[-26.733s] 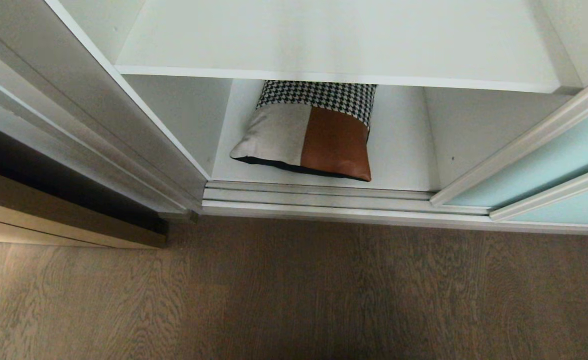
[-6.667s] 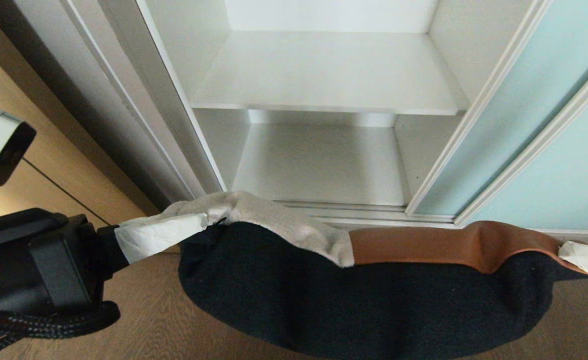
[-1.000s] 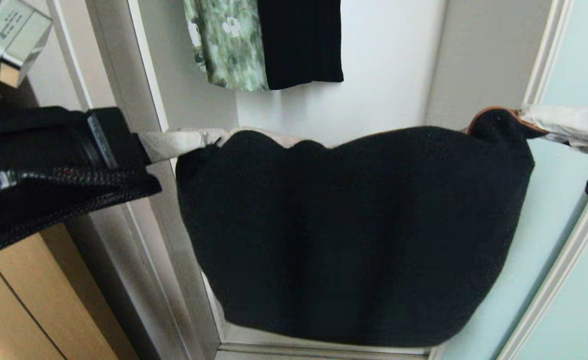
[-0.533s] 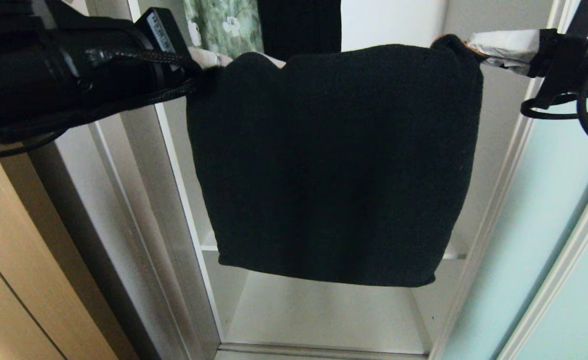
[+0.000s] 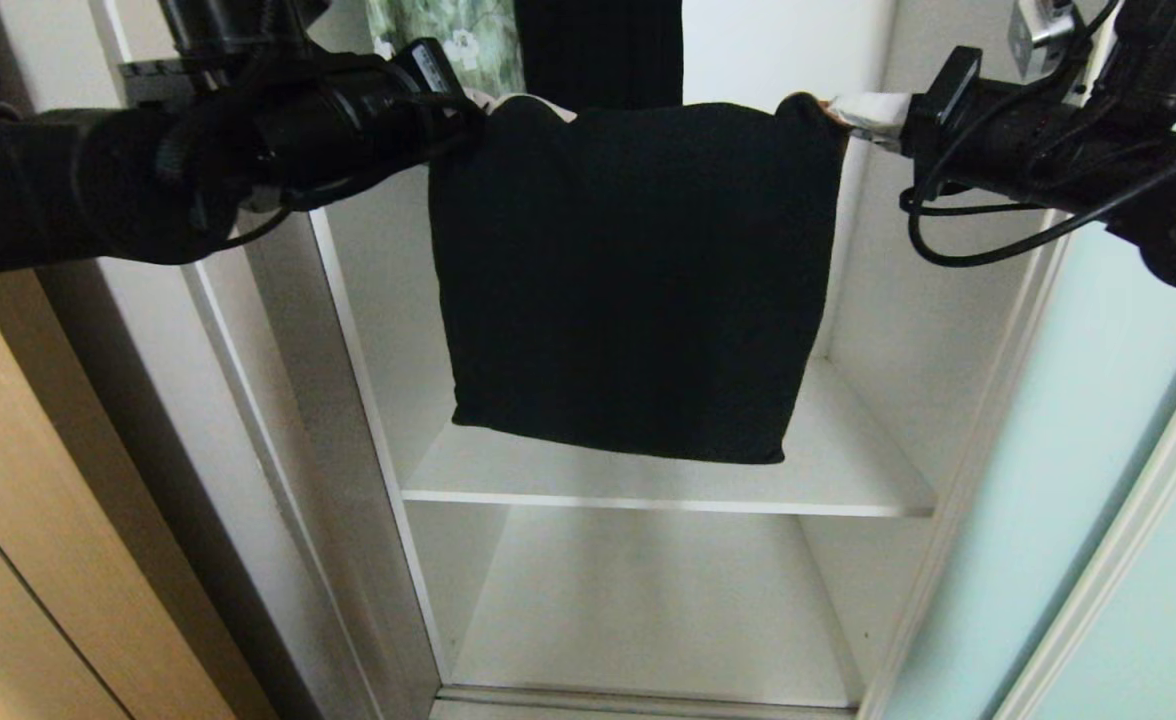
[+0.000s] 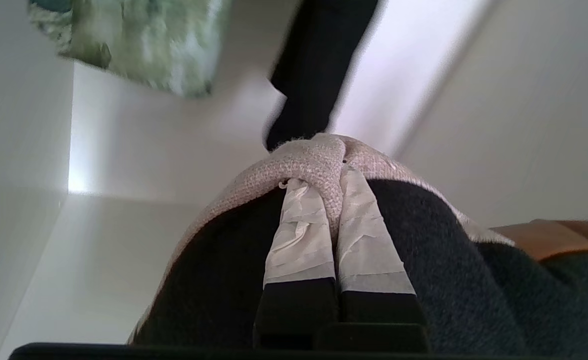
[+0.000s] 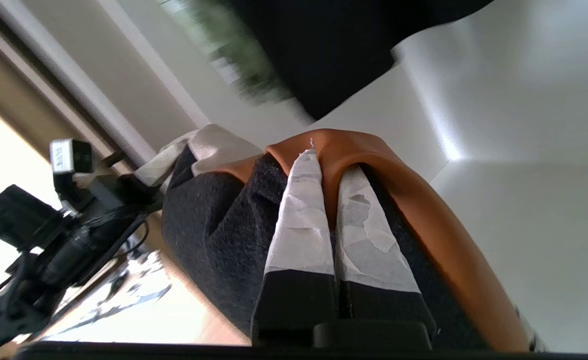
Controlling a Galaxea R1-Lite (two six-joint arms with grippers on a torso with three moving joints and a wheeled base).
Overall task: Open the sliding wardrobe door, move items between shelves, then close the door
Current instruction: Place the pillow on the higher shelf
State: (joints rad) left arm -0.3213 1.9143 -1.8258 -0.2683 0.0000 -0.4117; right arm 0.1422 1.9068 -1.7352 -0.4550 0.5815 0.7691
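The cushion (image 5: 633,280) hangs by its two top corners with its black back towards me, inside the open wardrobe and just above the upper white shelf (image 5: 848,470). My left gripper (image 5: 478,105) is shut on the off-white corner. In the left wrist view that gripper (image 6: 324,175) pinches the woven corner (image 6: 314,155). My right gripper (image 5: 848,110) is shut on the rust-orange corner. In the right wrist view that gripper (image 7: 326,162) holds the orange fold (image 7: 424,215). The sliding wardrobe door (image 5: 1078,480), of pale blue-green glass, stands slid away at the right.
A lower white shelf (image 5: 648,610) lies bare under the upper one. A green floral garment (image 5: 448,40) and a black one (image 5: 598,50) hang at the back, above the cushion. The wardrobe's grey side frame (image 5: 288,420) and a tan wooden door (image 5: 8,560) stand at the left.
Both arms have stretched forward and inward, carrying the cushion deeper into the wardrobe. It now hangs over the upper shelf. Both grips are unchanged.
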